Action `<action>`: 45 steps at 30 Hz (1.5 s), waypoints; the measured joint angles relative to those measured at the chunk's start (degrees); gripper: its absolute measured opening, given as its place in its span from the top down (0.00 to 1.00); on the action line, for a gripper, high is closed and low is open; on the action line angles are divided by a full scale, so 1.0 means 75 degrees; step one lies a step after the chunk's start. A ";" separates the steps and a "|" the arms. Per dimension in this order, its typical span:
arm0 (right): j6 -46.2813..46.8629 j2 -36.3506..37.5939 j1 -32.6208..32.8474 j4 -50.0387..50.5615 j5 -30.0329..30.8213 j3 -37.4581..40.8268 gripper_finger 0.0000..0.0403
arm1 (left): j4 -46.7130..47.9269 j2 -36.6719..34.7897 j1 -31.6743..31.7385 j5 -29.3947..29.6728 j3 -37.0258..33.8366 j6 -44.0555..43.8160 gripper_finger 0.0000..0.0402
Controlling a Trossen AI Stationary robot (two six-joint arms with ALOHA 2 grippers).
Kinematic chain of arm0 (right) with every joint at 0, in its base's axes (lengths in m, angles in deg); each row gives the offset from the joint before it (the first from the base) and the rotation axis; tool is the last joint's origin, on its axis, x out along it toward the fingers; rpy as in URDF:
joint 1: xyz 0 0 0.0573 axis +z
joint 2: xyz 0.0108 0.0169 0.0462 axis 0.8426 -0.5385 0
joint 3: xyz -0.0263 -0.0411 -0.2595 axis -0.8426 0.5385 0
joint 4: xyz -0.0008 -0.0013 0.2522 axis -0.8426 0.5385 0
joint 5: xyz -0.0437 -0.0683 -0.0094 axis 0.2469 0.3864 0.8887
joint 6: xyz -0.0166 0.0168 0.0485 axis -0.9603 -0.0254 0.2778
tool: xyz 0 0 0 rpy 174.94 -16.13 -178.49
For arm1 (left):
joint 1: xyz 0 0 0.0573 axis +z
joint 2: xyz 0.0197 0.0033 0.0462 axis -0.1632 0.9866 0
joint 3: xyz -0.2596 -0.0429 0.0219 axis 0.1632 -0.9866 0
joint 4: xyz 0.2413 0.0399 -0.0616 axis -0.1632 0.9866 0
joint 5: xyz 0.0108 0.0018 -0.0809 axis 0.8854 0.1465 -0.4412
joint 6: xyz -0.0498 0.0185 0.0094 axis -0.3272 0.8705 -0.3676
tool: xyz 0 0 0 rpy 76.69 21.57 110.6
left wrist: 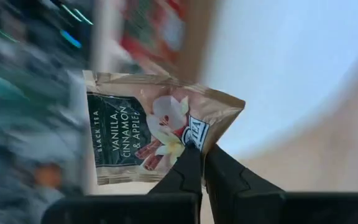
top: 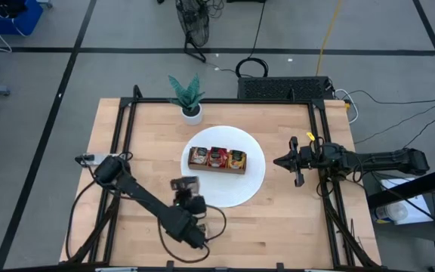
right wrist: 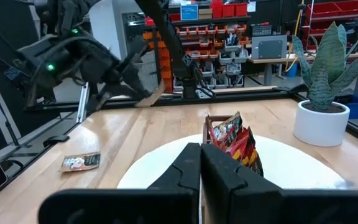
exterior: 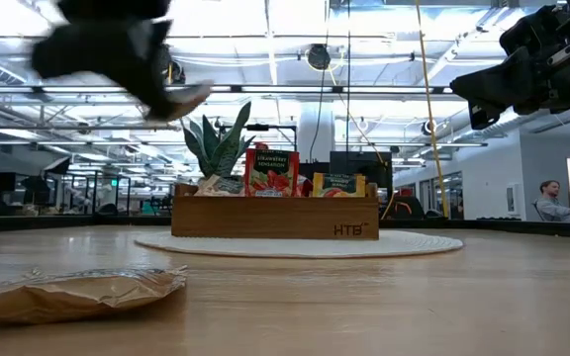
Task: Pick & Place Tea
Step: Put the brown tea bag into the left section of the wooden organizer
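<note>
My left gripper is shut on a pale beige tea sachet with a dark green panel. It hangs in the air over the near part of the table, by the white mat's near edge. The low view shows gripper and sachet high above the wood. A second beige sachet lies flat on the table near its near edge and shows too in the right wrist view. The wooden tray holds upright sachets. My right gripper is shut and empty, hovering right of the mat. My left gripper pinches the beige sachet between its two fingers at one side edge, by the small printed logo. Only the fingertips overlap the packet. The sachet is lifted clear of the table and sticks out beyond the fingers, lying roughly flat in the air.
The tray stands on a round white mat at the table's middle. A potted plant sits at the far edge behind it. Black rails run along the table's left and right sides. Bare wood lies left of the mat.
</note>
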 joint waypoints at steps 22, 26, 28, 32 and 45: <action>0.0000 0.0000 0.0001 -0.0013 0.0001 0.0000 0.99 | -0.3005 -0.0006 0.1813 0.2408 -0.2227 0.2410 0.97; 0.0000 0.0000 0.0000 -0.0013 0.0001 0.0000 0.99 | -0.3323 -0.0017 0.2000 0.2051 -0.2459 0.2559 0.96; -0.0001 0.0000 0.0000 -0.0012 0.0000 0.0000 0.99 | -0.3345 -0.0017 0.2074 0.1913 -0.2563 0.2532 0.97; 0.0000 0.0000 0.0002 -0.0012 -0.0001 0.0000 0.99 | -0.3364 -0.0023 0.2206 0.1638 -0.2652 0.2487 0.97; 0.0000 0.0003 0.0002 -0.0012 0.0001 0.0000 0.99 | -0.3143 -0.0164 0.2233 0.1246 -0.2554 0.1898 0.53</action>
